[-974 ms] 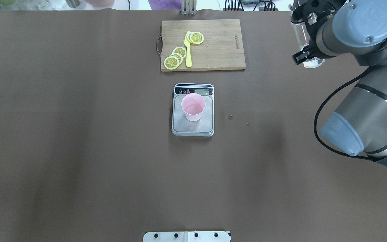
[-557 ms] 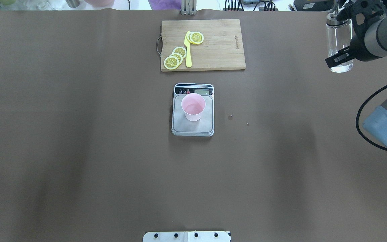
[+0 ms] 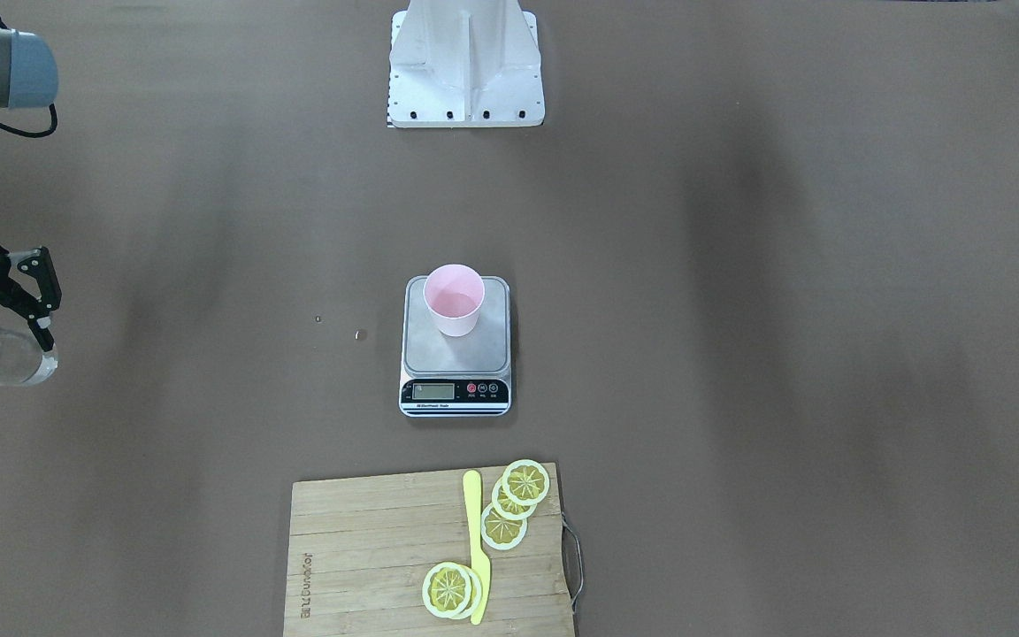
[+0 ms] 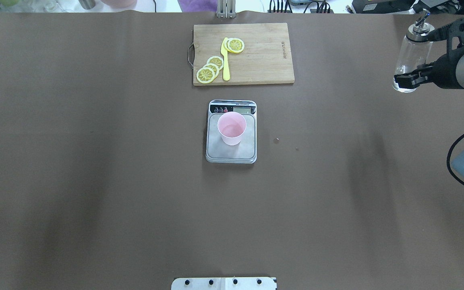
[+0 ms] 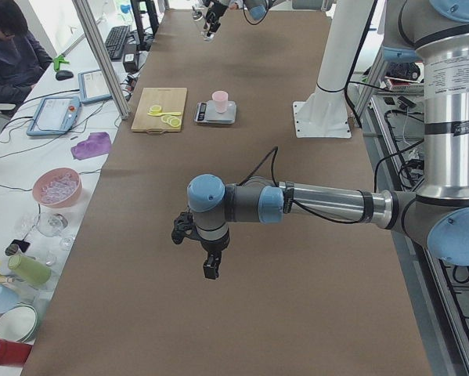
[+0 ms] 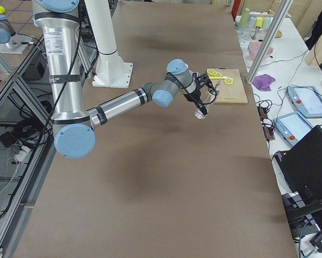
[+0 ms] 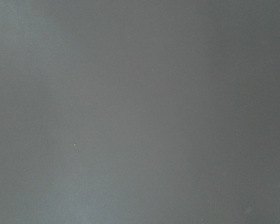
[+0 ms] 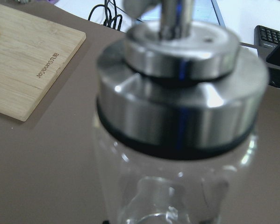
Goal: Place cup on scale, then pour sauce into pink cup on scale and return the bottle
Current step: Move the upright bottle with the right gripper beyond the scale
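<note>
Overhead: clamping the bottle low on its glass in the closed right gripper, spout up, at two o'clock from the scale and well apart from it. Showing the cup upright toward twelve o'clock on the platform, near the display panel. Listing beyond, at twelve o'clock, the cutting board with lemon slices and yellow knife. Front-facing: placing the bottle at nine o'clock from the scale, partly cropped by the edge. Left side: finding the left gripper hanging over bare table, too small for telling open from closed. Right side: holding the bottle base well above the table, not touching. Left wrist: showing nothing but table. Right wrist: filling with steel pourer top and clear glass, no sauce level readable. Judging the return of the bottle to be in hand, and advising lowering straight down, keeping the spout upright, seating the base flat before loosening the fingers, then withdrawing level to avoid tipping the glass.
</note>
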Controlling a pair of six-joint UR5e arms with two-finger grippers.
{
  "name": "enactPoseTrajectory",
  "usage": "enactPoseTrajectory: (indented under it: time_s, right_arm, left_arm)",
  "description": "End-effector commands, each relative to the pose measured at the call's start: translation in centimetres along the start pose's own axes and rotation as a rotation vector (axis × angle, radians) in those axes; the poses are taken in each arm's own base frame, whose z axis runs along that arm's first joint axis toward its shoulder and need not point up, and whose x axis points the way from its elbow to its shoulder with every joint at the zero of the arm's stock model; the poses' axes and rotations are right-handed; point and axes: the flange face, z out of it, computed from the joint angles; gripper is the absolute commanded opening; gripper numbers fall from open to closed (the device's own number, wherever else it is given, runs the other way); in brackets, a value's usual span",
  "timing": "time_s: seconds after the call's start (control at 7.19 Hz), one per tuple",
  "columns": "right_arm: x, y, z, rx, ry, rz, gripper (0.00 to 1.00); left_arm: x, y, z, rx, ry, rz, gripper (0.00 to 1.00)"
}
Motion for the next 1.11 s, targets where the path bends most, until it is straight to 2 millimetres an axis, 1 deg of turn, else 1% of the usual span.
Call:
enactPoseTrajectory:
  time_s: [0.0, 0.14, 0.28, 0.56, 0.7, 0.84, 0.97]
  right_arm:
    - [3.0, 3.1, 3.5, 0.115, -0.078, 0.076, 0.0]
    - [4.1, 4.1, 4.3, 0.144, -0.088, 0.104, 0.0]
    - [4.8, 4.5, 4.3, 0.181, -0.065, 0.155, 0.0]
    - [5.1, 6.2, 4.5, 0.203, -0.005, 0.178, 0.0]
    - [4.6, 7.3, 5.0, 0.214, 0.027, 0.175, 0.0]
    - [3.8, 8.3, 5.6, 0.238, 0.043, 0.178, 0.0]
    - [2.8, 9.0, 6.0, 0.248, 0.049, 0.193, 0.0]
  left_arm:
    - [0.0, 0.0, 0.1, -0.001, 0.0, 0.001, 0.99]
    - [0.0, 0.0, 0.1, -0.001, 0.0, 0.001, 0.99]
    - [0.1, -0.1, 0.0, 0.0, 0.0, 0.002, 0.99]
    - [0.1, -0.2, -0.1, 0.002, 0.0, 0.004, 0.99]
    - [0.1, -0.2, -0.1, 0.002, 0.0, 0.004, 0.99]
    - [0.1, -0.2, -0.1, 0.002, 0.0, 0.004, 0.99]
    - [0.2, -0.3, -0.1, 0.003, -0.001, 0.005, 0.99]
